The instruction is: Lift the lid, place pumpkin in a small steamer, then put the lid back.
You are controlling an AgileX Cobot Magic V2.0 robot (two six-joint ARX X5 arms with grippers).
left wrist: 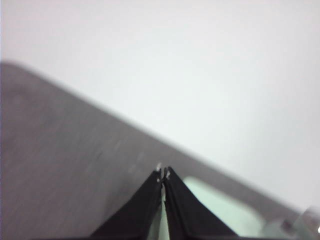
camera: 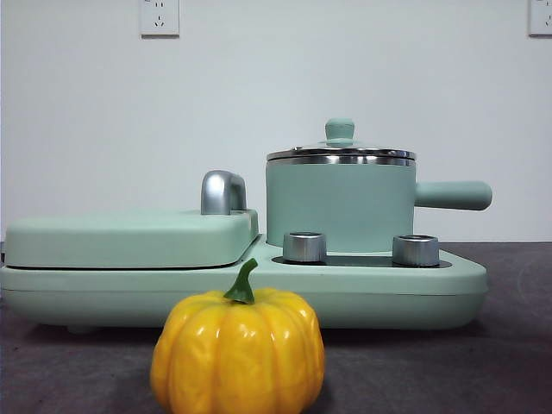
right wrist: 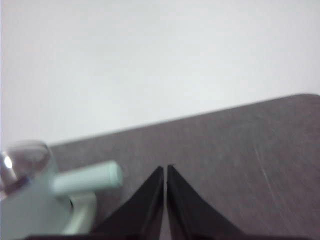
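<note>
The yellow-orange pumpkin (camera: 239, 352) with a green stem sits on the dark table nearest the front view camera. Behind it, the small steamer (camera: 340, 207) stands on the right side of a mint-green cooker base (camera: 448, 289), its handle (camera: 453, 195) pointing right. The glass lid (camera: 340, 152) with its mint knob rests on the steamer. Neither arm shows in the front view. My left gripper (left wrist: 163, 174) is shut and holds nothing, above the table beside the cooker's edge. My right gripper (right wrist: 165, 169) is shut and holds nothing, near the steamer (right wrist: 27, 200) and its handle (right wrist: 87, 178).
A wide flat mint-green hinged cover (camera: 129, 237) with a chrome handle (camera: 222, 191) takes up the cooker's left half. Two steel knobs (camera: 304, 247) sit in front of the steamer. White wall with sockets (camera: 159, 17) behind.
</note>
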